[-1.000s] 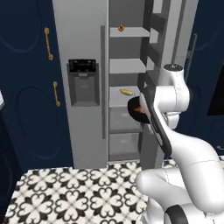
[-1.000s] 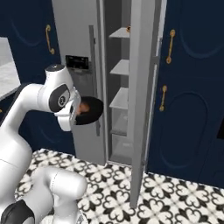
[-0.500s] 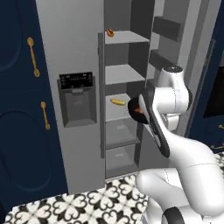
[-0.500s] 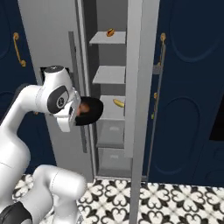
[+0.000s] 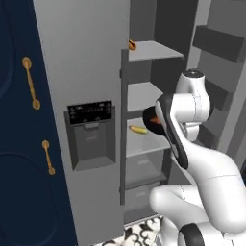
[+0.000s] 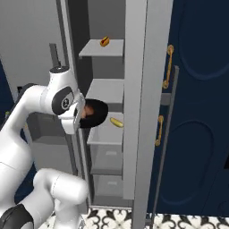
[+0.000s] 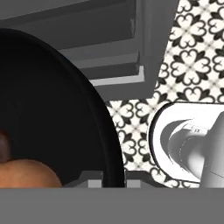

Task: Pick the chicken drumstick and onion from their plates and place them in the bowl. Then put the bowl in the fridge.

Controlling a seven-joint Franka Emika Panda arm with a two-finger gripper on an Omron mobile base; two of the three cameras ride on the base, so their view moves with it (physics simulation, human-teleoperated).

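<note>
The black bowl [image 6: 95,113] hangs in the air at the fridge's [image 5: 86,72] open compartment, level with the middle shelf [image 6: 105,134] but still well in front of it. In the hand view the bowl [image 7: 52,109] holds the orange-brown onion [image 7: 26,173], with a dark reddish shape at the left edge that is probably the chicken drumstick [image 7: 3,146]. The end effector [image 7: 114,178] is clenched on the bowl's rim, its tips straddling the wall. A yellow elongated item [image 5: 138,129] lies on the lowest shelf above the drawers, behind the bowl. A small orange item [image 6: 104,41] sits on the top shelf. Patterned floor tiles [image 7: 192,52] lie below.
</note>
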